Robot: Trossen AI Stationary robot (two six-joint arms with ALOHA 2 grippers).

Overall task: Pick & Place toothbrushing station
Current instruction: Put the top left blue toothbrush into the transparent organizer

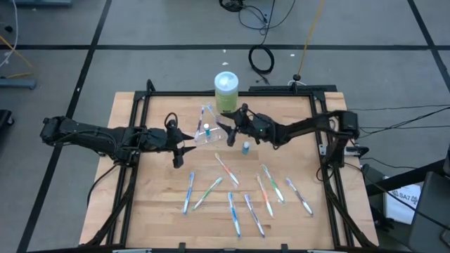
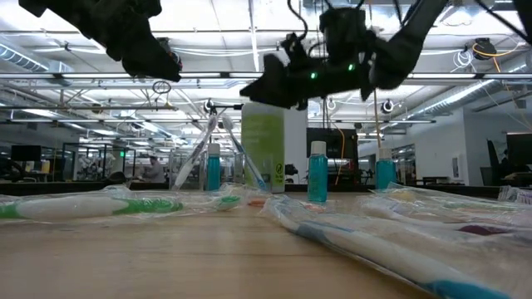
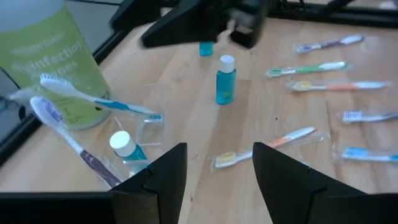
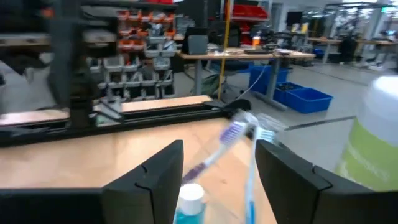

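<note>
high view: right gripper (image 1: 223, 131) hangs, jaws spread and empty, over the clear cup (image 1: 205, 133) mid-bench, two toothbrushes (image 1: 204, 117) inside; left gripper (image 1: 184, 151) waits spread beside. next, probably fetch a loose toothbrush (image 1: 226, 169).

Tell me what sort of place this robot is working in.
Probably an open-plan robotics lab or workshop: a wooden table on a taped concrete floor with loose cables, parts-bin shelving and workbenches behind, under long ceiling light strips.
</note>
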